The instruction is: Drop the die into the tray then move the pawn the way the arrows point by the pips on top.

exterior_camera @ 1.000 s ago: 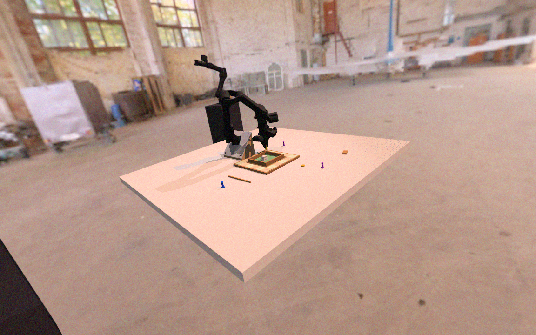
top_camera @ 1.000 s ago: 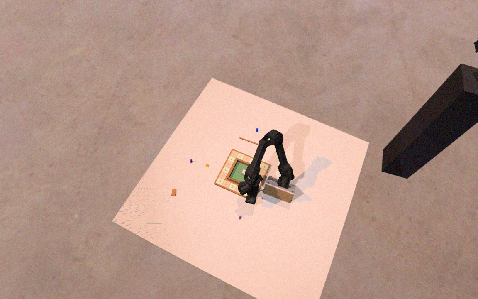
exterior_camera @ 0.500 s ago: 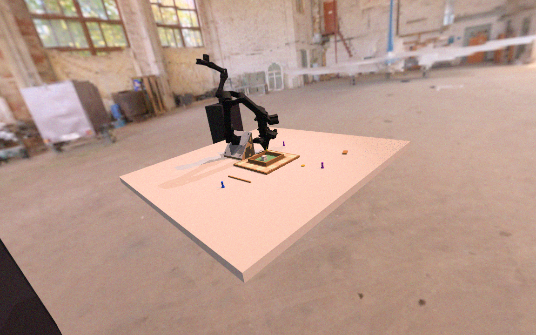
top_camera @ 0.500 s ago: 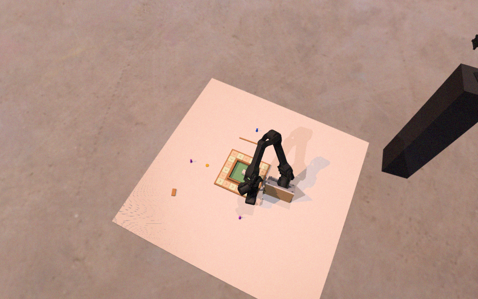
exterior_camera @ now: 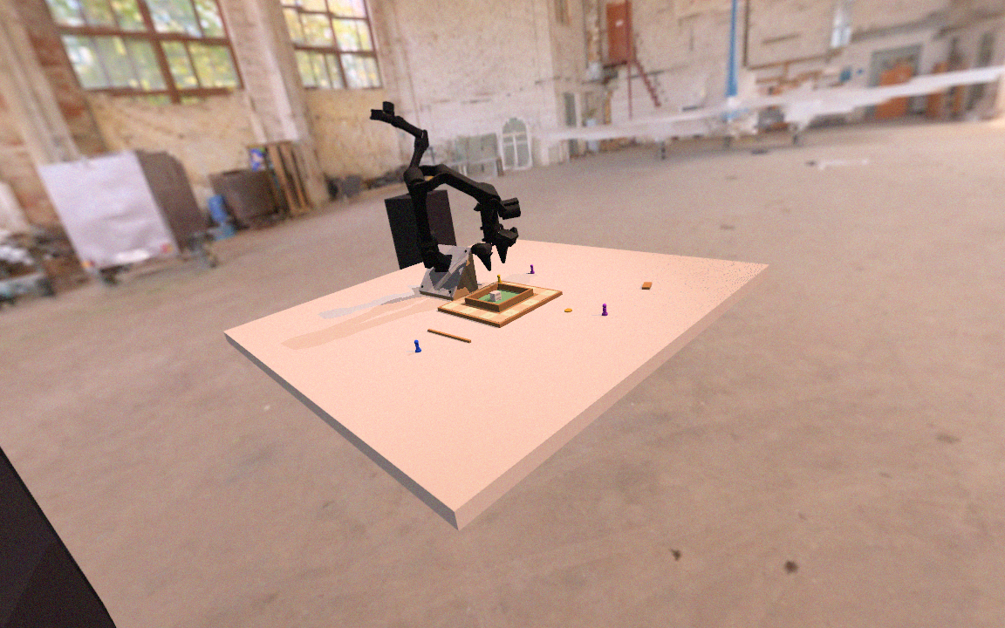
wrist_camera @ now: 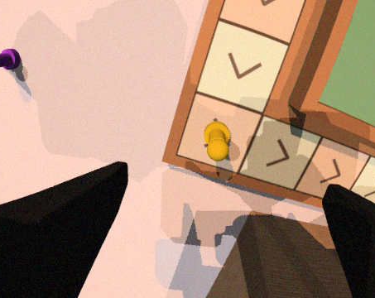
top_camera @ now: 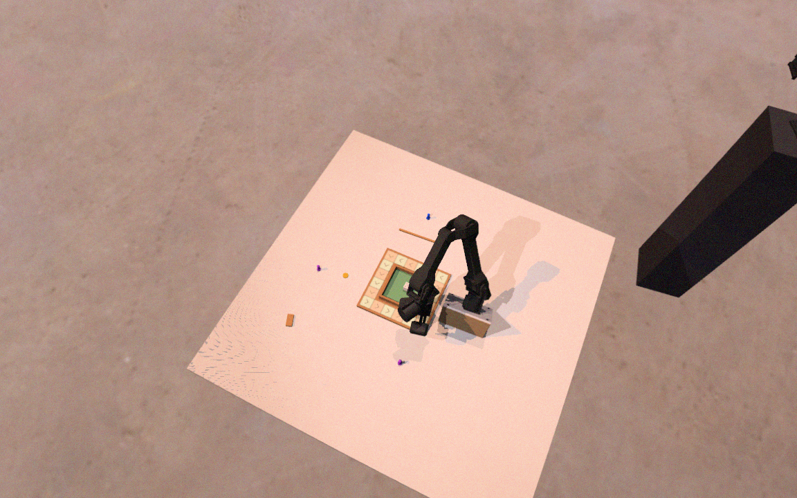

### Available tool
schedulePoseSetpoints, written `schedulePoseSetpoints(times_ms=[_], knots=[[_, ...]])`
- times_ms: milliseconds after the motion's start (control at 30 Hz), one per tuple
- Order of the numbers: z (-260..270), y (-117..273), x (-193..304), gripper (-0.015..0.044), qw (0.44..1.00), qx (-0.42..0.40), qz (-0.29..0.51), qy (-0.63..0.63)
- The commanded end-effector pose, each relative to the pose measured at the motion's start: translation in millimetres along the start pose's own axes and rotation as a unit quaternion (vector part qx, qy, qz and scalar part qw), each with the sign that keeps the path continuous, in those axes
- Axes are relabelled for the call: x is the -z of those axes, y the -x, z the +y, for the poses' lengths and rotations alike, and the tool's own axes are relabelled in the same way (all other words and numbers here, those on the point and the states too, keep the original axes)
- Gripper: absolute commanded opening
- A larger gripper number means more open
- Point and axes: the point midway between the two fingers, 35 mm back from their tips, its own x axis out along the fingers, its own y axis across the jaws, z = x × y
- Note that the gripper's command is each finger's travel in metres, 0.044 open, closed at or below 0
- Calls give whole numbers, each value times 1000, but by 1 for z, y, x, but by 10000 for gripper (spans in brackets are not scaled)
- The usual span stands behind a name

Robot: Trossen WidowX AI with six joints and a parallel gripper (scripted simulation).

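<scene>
The yellow pawn [exterior_camera: 499, 277] [wrist_camera: 217, 138] stands upright on the corner square of the board [top_camera: 371, 291] [wrist_camera: 191, 79] nearest the arm's base. My gripper [exterior_camera: 495, 265] [wrist_camera: 229, 184] is open and empty above that corner, its fingers wide apart and clear of the pawn. The pawn is hidden behind the arm in the top view. The whitish die [top_camera: 407, 286] [exterior_camera: 495, 296] lies inside the dice tray [top_camera: 388, 283] [exterior_camera: 482, 303] [wrist_camera: 328, 54]. Its top pips are too small to read.
Purple pawns [top_camera: 318, 268] [top_camera: 400, 362] [exterior_camera: 604, 310] [exterior_camera: 532, 269] [wrist_camera: 9, 59], a blue pawn [top_camera: 427, 216] [exterior_camera: 417, 345], an orange disc [top_camera: 345, 275] [exterior_camera: 568, 310], a brown block [top_camera: 289, 319] [exterior_camera: 646, 285] and a stick [top_camera: 416, 235] [exterior_camera: 448, 336] lie around the board. The arm's base wedge [wrist_camera: 286, 257] is close by.
</scene>
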Motion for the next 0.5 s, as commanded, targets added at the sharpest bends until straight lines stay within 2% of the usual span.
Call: schedulePoseSetpoints(times_ms=[0, 267, 467], knots=[[-22, 23, 0, 440, 1000, -1, 2, -28], [-110, 78, 17, 440, 994, 1, 3, -114], [-96, 73, 12, 440, 995, -3, 0, -100]])
